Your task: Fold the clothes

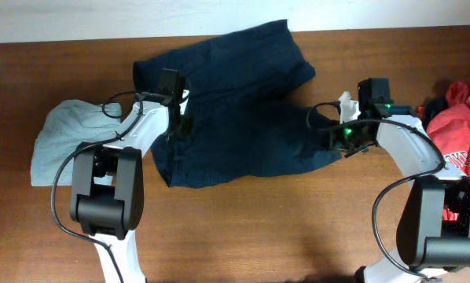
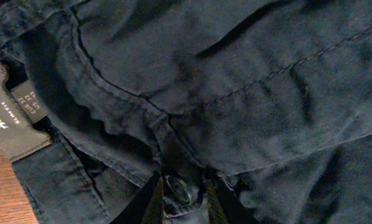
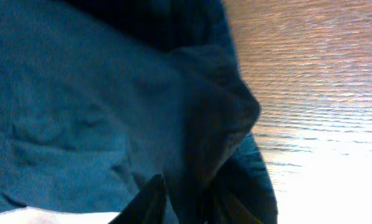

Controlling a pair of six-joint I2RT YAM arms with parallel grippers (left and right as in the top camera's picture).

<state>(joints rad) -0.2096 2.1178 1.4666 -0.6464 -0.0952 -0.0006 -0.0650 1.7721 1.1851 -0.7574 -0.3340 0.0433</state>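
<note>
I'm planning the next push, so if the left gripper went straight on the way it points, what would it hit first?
The navy shorts: the left gripper sits at the waistband button, and the front panel lies directly ahead, seemingly almost touching, though depth is unclear.

Count, overhead + wrist cams.

Garments: 3 sure.
- navy shorts (image 1: 235, 102) x1, w/ 2 legs
- pale grey-green garment (image 1: 58, 137) x1
- red garment (image 1: 463, 134) x1, white lettering

Dark bit beside the red one: can't tell if it's a separate item.

Small white item (image 1: 346, 101) x1.

Labels at the shorts' waistband: 2, i.e. brand label (image 2: 5, 121) x1 and size tag (image 2: 29, 99) x1.

Button (image 2: 173, 186) x1.

Grippers: 2, left gripper (image 2: 185, 200) and right gripper (image 3: 189, 202), 2 fingers ea.

Table (image 1: 298, 236) x1.
</note>
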